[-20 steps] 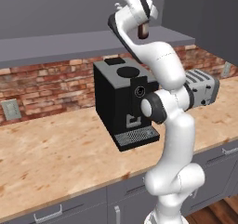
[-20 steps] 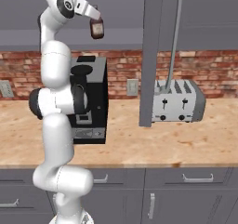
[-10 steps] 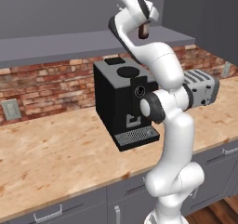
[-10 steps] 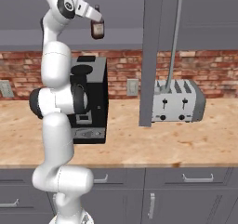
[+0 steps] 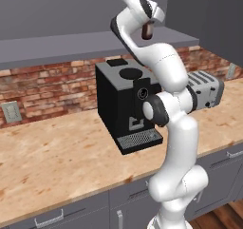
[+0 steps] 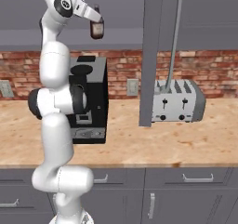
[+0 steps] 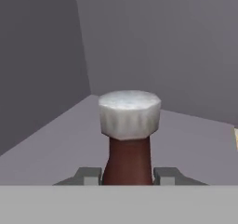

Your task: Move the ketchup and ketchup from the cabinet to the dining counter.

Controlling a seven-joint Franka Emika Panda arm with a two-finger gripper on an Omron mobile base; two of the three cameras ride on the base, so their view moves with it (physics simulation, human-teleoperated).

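One ketchup (image 6: 96,29) bottle, dark red-brown, stands on the grey shelf (image 7: 56,144) inside the cabinet (image 5: 57,45). In the hand view its pale cap (image 7: 129,114) fills the middle and its dark neck sits between my fingertips. My gripper (image 7: 128,174) is shut on that neck, high up at the cabinet's opening (image 5: 148,27) (image 6: 97,23). The cabinet door (image 6: 151,56) hangs open to the right. A pale sliver (image 7: 235,139) shows at the shelf's right edge; I cannot tell what it is. The dining counter is out of view.
Below the cabinet, a black coffee machine (image 5: 126,104) and a silver toaster (image 6: 179,101) stand on the marbled counter (image 5: 57,152) against the brick wall. My arm rises right in front of the coffee machine. Grey drawers (image 6: 186,181) run under the counter.
The fingers are still closed on the ketchup's neck. The arm and the bottle have hardly moved.
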